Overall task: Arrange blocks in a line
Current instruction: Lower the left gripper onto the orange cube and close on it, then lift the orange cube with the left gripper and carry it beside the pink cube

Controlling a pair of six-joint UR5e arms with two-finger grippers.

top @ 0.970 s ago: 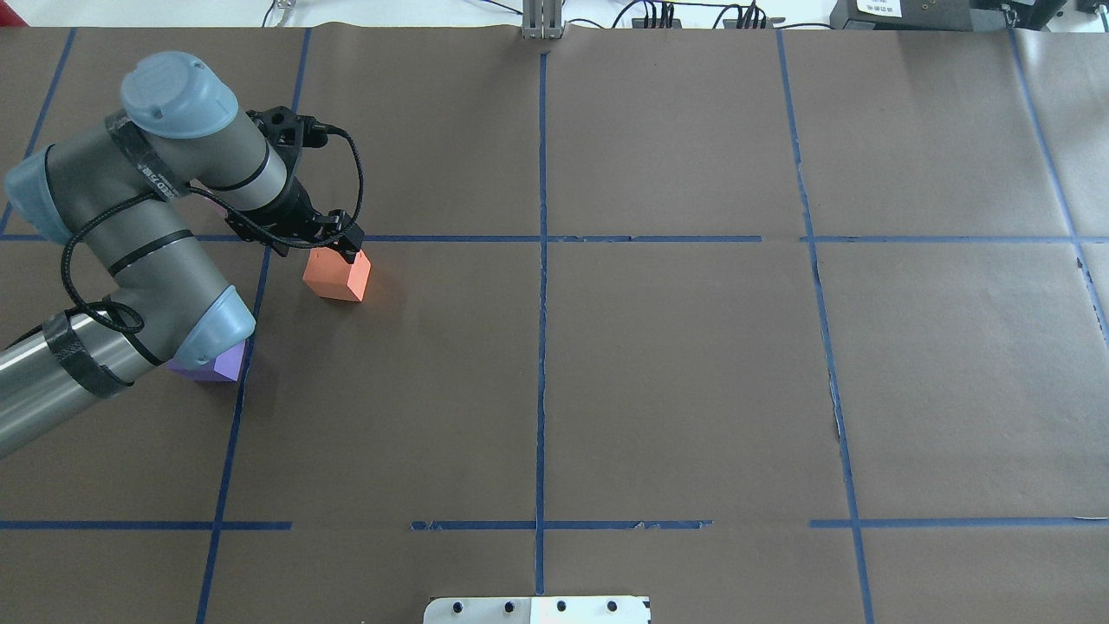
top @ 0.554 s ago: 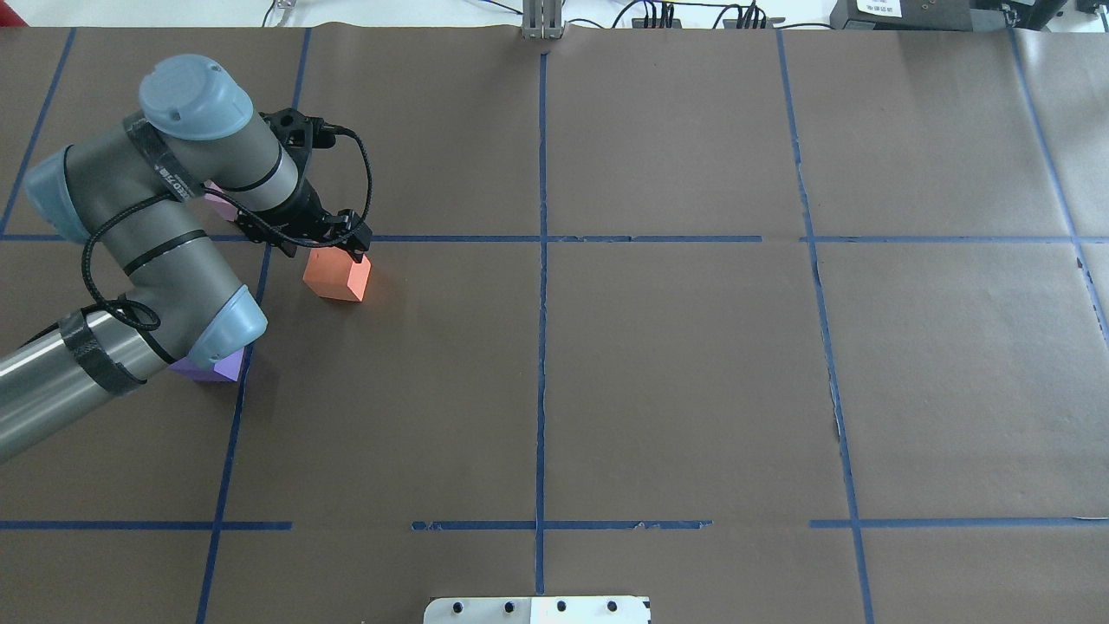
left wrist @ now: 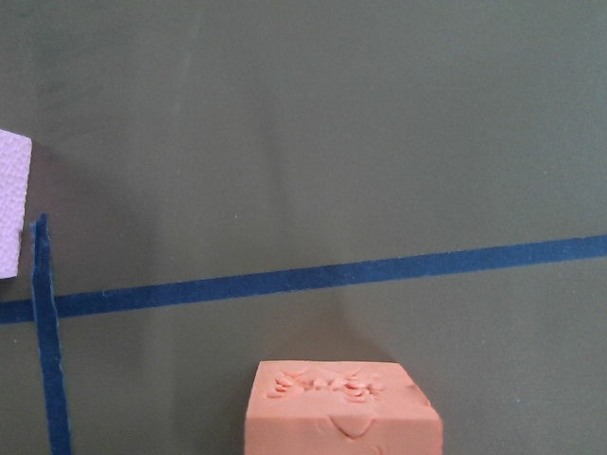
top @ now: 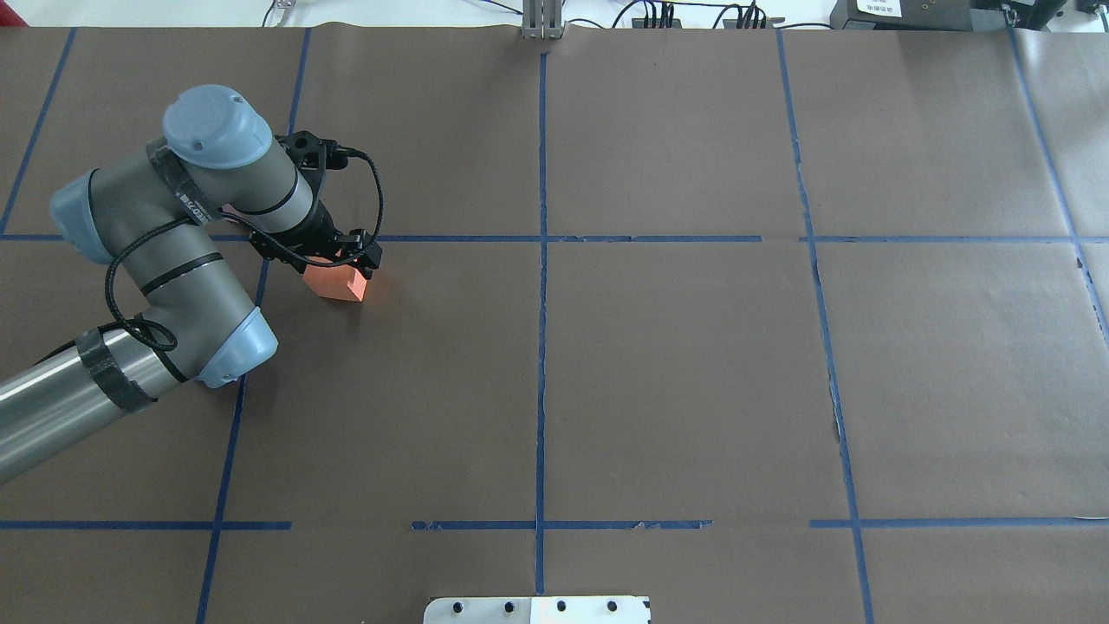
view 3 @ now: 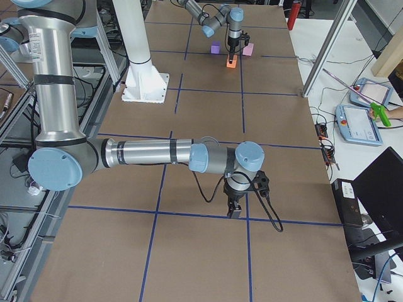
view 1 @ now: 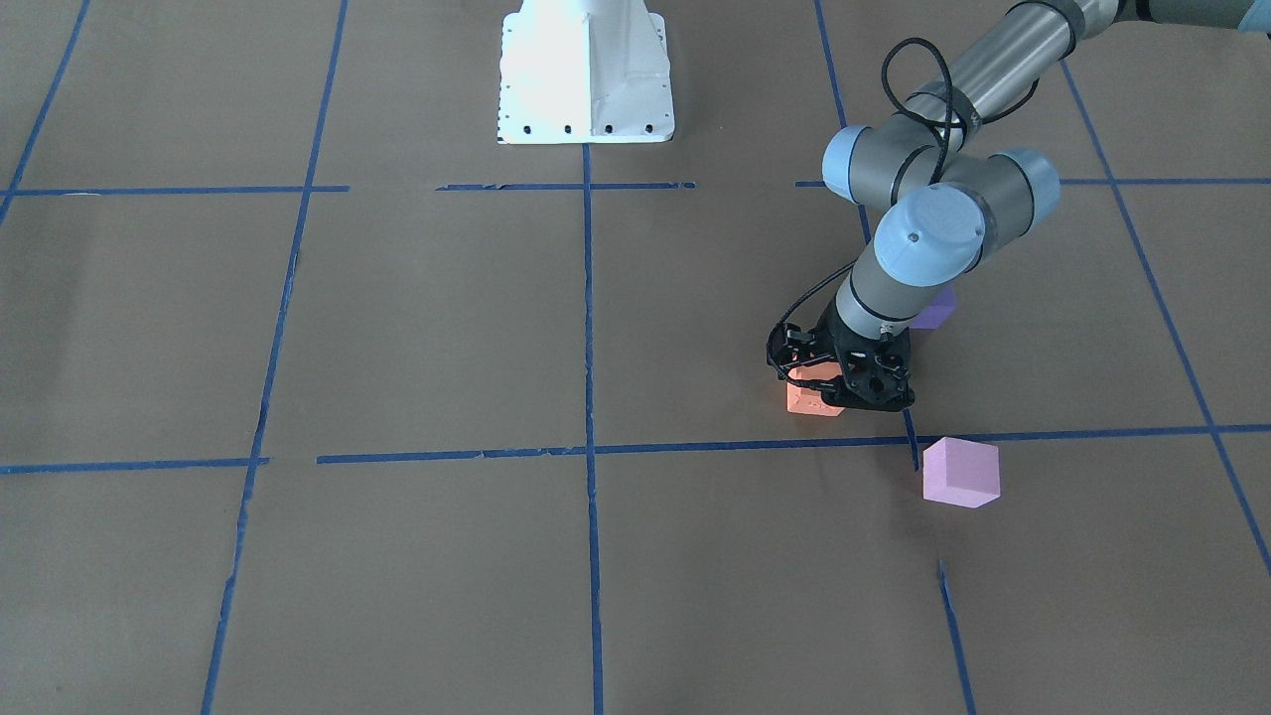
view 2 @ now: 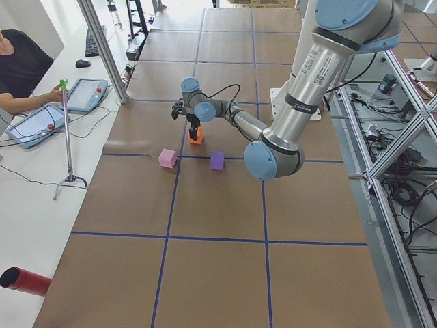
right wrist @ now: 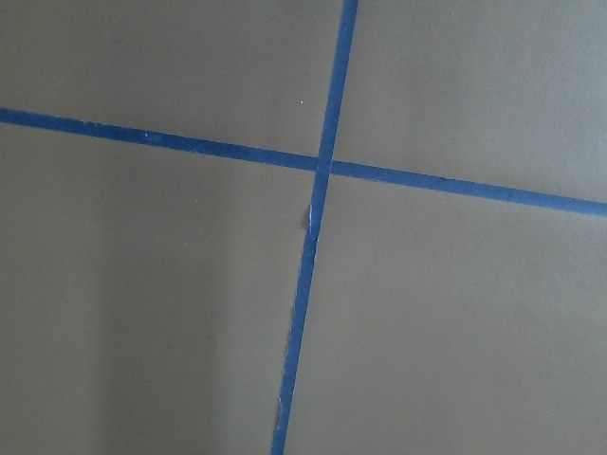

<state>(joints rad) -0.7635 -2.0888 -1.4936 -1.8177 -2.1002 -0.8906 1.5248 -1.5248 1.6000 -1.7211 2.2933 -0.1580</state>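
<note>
- three on the tabletop: one orange block, one violet block, one pink block
- my left hand is at the orange block, can't tell its grip
- my right hand: empty, can't tell if it's open or closed

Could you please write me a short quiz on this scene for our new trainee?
1. True or false: the orange block, the pink block and the violet block already touch one another.
2. Which block is the left gripper at? A orange, B pink, C violet.
3. Fill in: the right wrist view shows only brown paper and two crossing lines of blue ____.
Key: 1 false, the three lie apart. 2 A. 3 tape.
</note>
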